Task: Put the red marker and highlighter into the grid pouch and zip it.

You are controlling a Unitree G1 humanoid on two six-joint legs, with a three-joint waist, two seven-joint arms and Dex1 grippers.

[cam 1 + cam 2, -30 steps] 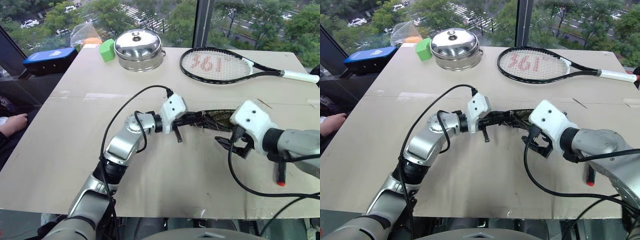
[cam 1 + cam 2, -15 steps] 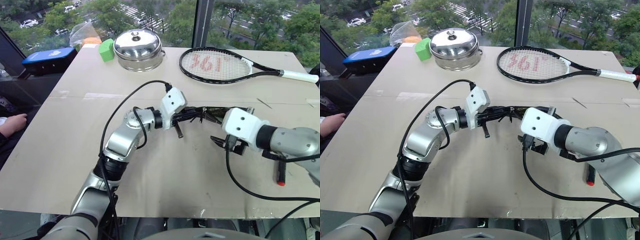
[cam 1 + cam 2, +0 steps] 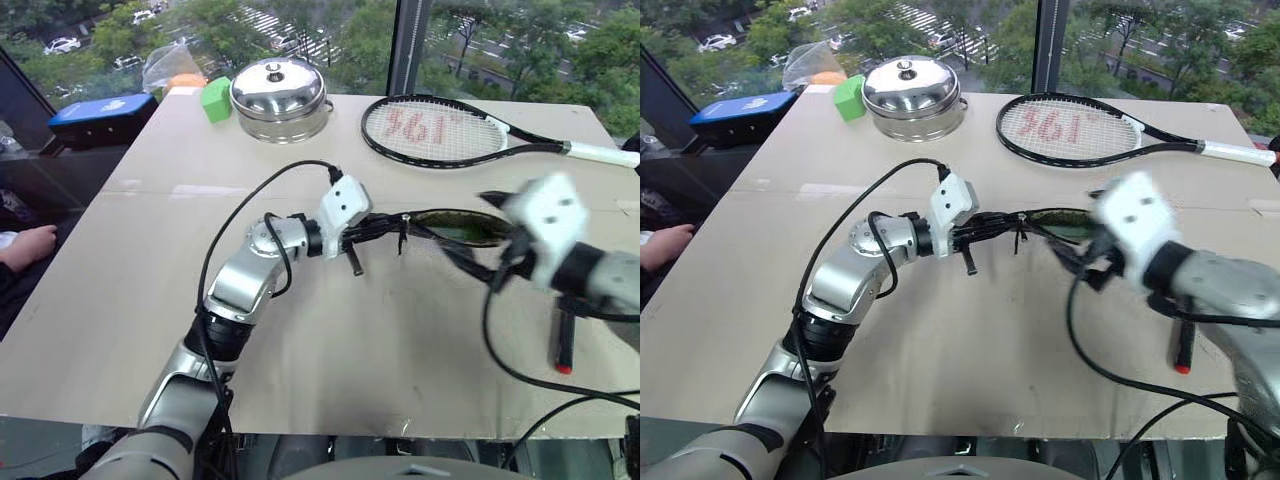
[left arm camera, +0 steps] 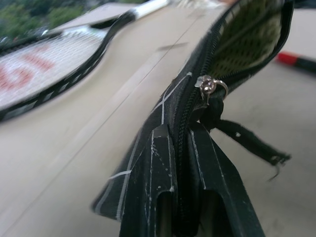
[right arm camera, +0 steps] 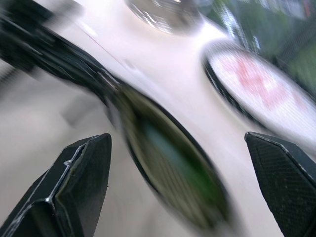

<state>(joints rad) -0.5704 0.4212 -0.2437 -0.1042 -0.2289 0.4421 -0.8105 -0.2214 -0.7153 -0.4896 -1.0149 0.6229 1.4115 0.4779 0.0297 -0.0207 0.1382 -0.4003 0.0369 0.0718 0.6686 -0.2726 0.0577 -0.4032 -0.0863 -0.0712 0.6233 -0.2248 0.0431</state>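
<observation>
Left tool (image 3: 372,232) is pinching the near end of the grid pouch (image 3: 445,226), fingers pressed together on the fabric, holding it up off the counter (image 3: 150,270). Right tool (image 3: 497,262) is blurring beside the pouch's open mouth, fingers spread wide and carrying nothing. Red marker (image 3: 562,340) is lying on the counter near the right front edge, partly under the right arm; something pale green is showing inside the pouch mouth, likely the highlighter, though I cannot tell for sure. Risk: the right arm sweeping over the marker could be knocking it off that edge. Tennis racket (image 3: 450,130), steel pot (image 3: 280,92) and green block (image 3: 214,100) are sitting at the far side, leaving open room in the middle.

Right eye view: the left tool's cable (image 3: 855,215) is looping close over the counter and could be snagging the pouch cord.

Left wrist view: zipper pull (image 4: 211,86) is sitting just past the fingers (image 4: 158,187), cord (image 4: 249,143) dangling; if the pinch is slipping, the mouth is collapsing shut.

Right wrist view: both spread fingertips (image 5: 74,182) are framing the gaping mouth, so entry room looks adequate.
</observation>
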